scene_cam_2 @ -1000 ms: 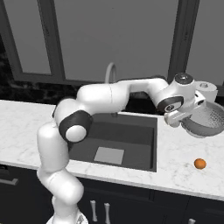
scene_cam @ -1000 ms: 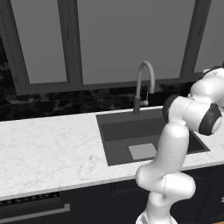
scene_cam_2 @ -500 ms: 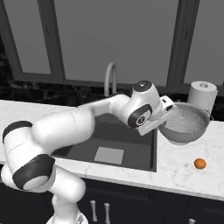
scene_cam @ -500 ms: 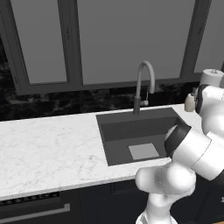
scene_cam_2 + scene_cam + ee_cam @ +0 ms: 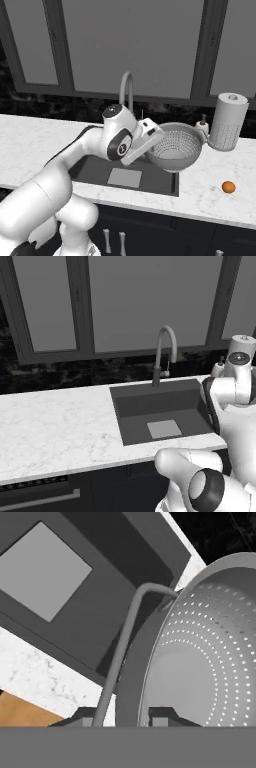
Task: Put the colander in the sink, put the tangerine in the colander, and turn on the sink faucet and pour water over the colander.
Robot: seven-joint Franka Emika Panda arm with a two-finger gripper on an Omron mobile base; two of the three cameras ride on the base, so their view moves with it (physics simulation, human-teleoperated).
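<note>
While the tangerine (image 5: pixel 228 187) sits on the surface (image 5: pixel 210 190), the fingers (image 5: pixel 160 716) grip the colander (image 5: pixel 176 147) above the sink (image 5: pixel 100 172).

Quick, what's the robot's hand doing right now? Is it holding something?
Gripper: shut on the rim of the round silver-grey perforated metal colander, holding it in the air above the counter at the sink's right edge.

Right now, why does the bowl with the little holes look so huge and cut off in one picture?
In the hand view the camera sits right behind the gripper, so the colander looms large and runs off the edge; in the right base view the colander shows whole and sharp, tilted over the sink corner, under flat, soft light with no glare.
</note>
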